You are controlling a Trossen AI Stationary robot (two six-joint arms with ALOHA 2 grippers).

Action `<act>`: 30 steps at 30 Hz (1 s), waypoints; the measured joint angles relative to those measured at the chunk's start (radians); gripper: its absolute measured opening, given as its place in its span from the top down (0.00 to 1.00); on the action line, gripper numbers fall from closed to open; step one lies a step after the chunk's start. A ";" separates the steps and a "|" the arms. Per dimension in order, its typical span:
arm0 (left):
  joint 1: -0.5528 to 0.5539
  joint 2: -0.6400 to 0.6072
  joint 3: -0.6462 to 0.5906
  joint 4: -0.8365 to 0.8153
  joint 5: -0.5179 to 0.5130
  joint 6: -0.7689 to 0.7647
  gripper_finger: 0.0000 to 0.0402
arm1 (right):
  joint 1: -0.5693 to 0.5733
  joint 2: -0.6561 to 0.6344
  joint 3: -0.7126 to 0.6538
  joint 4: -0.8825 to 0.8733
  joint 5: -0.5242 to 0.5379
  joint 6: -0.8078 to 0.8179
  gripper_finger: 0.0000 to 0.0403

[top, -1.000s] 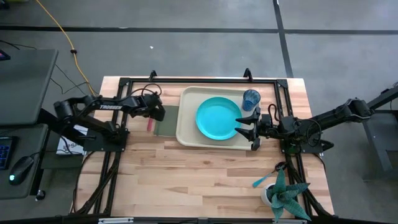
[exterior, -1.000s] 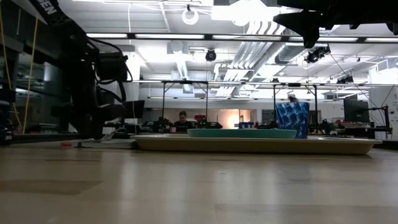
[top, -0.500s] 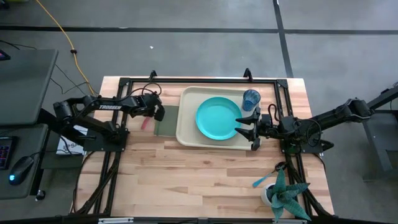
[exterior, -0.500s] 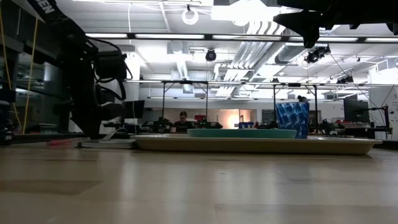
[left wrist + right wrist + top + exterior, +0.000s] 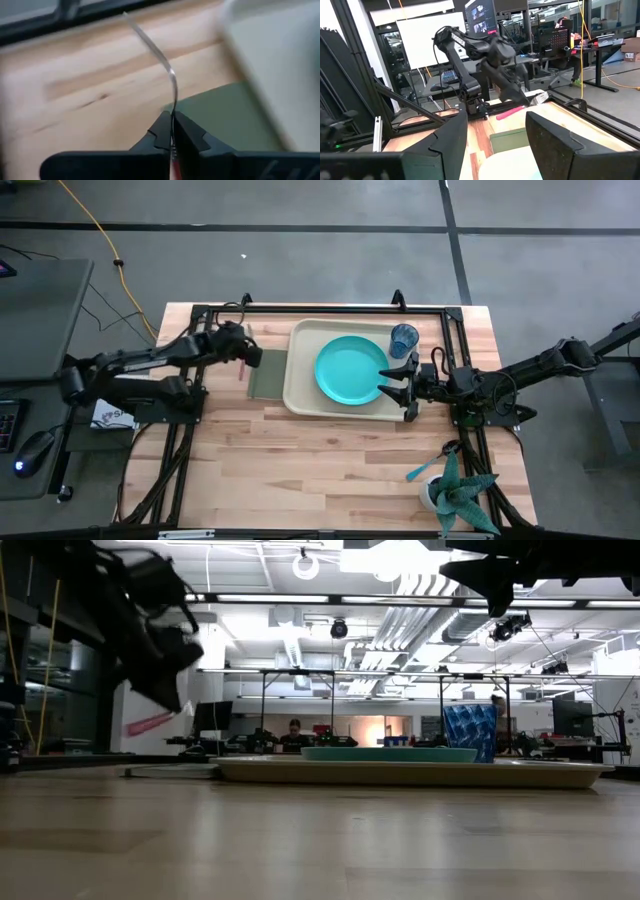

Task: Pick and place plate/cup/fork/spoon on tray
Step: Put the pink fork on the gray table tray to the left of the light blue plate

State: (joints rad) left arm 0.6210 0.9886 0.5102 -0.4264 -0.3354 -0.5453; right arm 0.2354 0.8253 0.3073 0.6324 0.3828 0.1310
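the left hand [image 5: 243, 356] is clenched on the slim fork with the pink-red handle and silvery metal tines [image 5: 243, 367], and holds it clear of the wooden bench [image 5: 300, 470]. from above, the fork's pink handle sticks out of the hand over the bench's far left part, just beside the olive-green rectangular pad [image 5: 268, 374]. in the low view the pink handle [image 5: 150, 723] hangs tilted in the air under the dark hand [image 5: 160, 645]. the left wrist view shows the two fingers [image 5: 161, 134] pressed together on the fork, whose curved metal neck and tines [image 5: 159, 55] run forward over the bench, with the green pad [image 5: 230, 117] below them.

the large cream-beige rectangular plastic tray with rounded corners [image 5: 300, 395] lies at the far middle of the bench, its left edge against the pad. the round flat turquoise plastic plate [image 5: 351, 370] lies in the tray's middle. the small translucent dark-blue tumbler [image 5: 404, 339] stands upright in the tray's far right corner, just beside the plate. in the low view the plate [image 5: 388, 753] and the cup [image 5: 470, 732] rise above the tray's rim [image 5: 300, 772].

the right hand [image 5: 399, 386] waits above the tray's right edge, near the plate's rim, its fingers spread apart and grasping nothing. its wrist view looks between those fingers [image 5: 450, 145] toward the left arm and the pink handle [image 5: 510, 113].

the slim spoon with the light-blue handle [image 5: 424, 469] lies on the bench near its front right corner, next to a teal spiky plant in a white pot [image 5: 455, 495].
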 joint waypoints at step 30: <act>-0.642 0.160 0.001 0.943 0.029 0.236 1.00 | -0.006 0.256 0.000 0.374 -0.010 0.048 0.52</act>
State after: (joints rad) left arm -0.0210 1.1485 0.5114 0.5162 -0.3062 -0.3091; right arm 0.2289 1.0810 0.3069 1.0065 0.3727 0.1791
